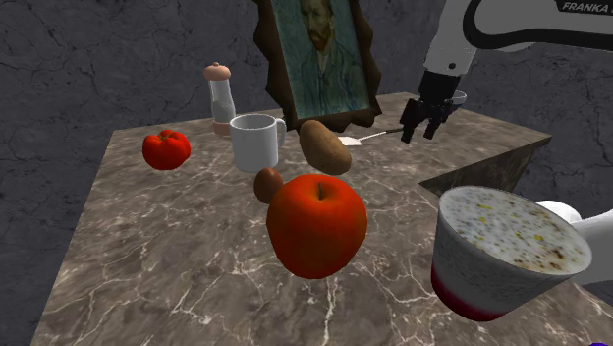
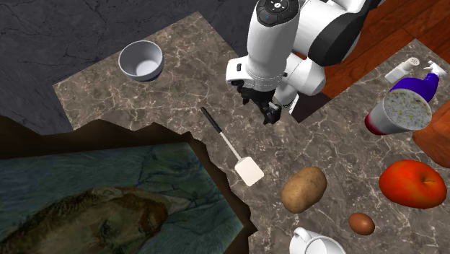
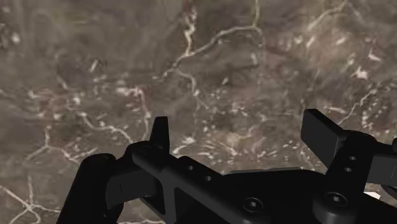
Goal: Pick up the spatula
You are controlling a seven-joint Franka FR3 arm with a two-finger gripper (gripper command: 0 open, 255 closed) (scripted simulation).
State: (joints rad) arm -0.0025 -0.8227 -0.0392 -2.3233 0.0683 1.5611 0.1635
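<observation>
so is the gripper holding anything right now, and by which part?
Nothing held. The gripper is open above the bare tabletop; the spatula lies on it, untouched.

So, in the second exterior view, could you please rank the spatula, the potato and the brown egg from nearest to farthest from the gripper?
1. Spatula, just to that view's left of the gripper.
2. Potato, lower in the view, beyond the spatula's blade.
3. Brown egg, toward the bottom right, past the potato.
</observation>
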